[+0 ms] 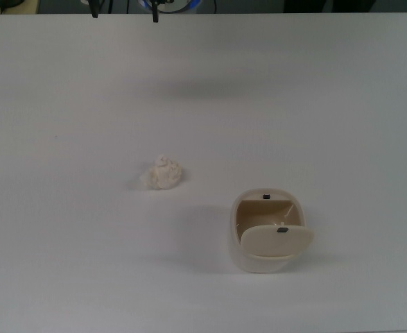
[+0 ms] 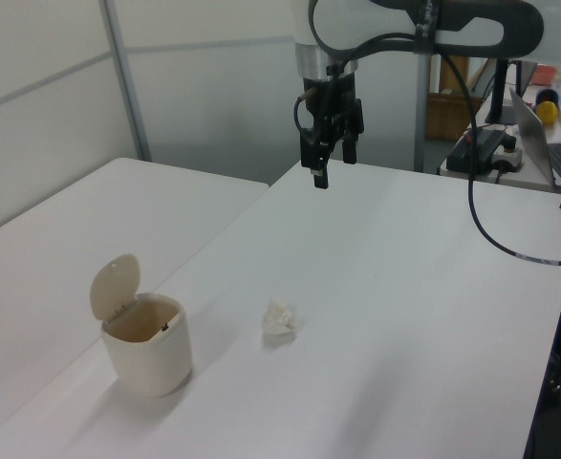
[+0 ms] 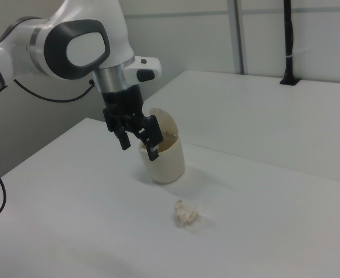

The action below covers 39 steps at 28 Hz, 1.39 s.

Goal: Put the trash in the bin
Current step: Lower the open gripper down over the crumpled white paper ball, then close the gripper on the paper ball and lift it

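The trash (image 1: 161,173) is a small crumpled off-white tissue wad lying on the white table, also seen in the left view (image 2: 279,317) and the right view (image 3: 185,213). The bin (image 1: 267,232) is cream-beige and stands upright with its swing lid (image 2: 115,284) tipped open, showing a tan interior (image 1: 262,211). In the top view it sits to the right of the wad and nearer the bottom edge. My gripper (image 2: 333,163) hangs open and empty, well above the table and away from both. In the right view the gripper (image 3: 138,147) overlaps the bin (image 3: 165,159).
The white table (image 1: 64,104) meets a second table at a seam (image 2: 213,239) in the left view. Beyond the far edge in the left view stand a laptop (image 2: 548,143) and cables (image 2: 490,229). A dark post (image 3: 288,40) rises at the right view's back.
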{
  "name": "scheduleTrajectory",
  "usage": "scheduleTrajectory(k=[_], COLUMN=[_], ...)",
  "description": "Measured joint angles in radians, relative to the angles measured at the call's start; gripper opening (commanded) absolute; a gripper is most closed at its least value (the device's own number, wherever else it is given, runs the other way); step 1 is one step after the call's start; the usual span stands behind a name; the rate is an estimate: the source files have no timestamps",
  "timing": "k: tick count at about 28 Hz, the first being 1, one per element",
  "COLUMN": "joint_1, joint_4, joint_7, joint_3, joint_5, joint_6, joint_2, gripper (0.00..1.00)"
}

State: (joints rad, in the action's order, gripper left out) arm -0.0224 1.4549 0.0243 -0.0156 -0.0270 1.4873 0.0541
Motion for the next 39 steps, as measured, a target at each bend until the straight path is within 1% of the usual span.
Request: scheduleTrajectory(k=[5,8,14,17,19,22,24,29,37,39], joint_1=[0.003,0.012,0.060,0.091,0.114,0.128,0.130,0.127,0.111,0.106], joint_4=[0.001,0.005,0.027,0.032,0.033,0.033,0.033,0.033,0.032,0.032], joint_7=[-0.001,-0.002,-0.002,-0.001,0.000,0.001,0.001,0.001,0.004,0.006], joint_3=[0.005,0.016,0.035,0.038,0.039,0.039,0.039,0.032,0.022,0.021], joint_5=[0.000,0.000,0.000,0.000,-0.001,-0.013,-0.024,-0.030,-0.032,-0.040], joint_6=[0.000,0.000,0.000,0.000,0.000,0.017,0.057,0.142,0.259,0.286], joint_2=[0.002,0.008,0.042,0.078,0.116,0.165,0.206,0.283,0.375,0.392], gripper=[1.00,1.00,1.00,1.00,1.00,1.00,1.00,1.00,1.00,0.97])
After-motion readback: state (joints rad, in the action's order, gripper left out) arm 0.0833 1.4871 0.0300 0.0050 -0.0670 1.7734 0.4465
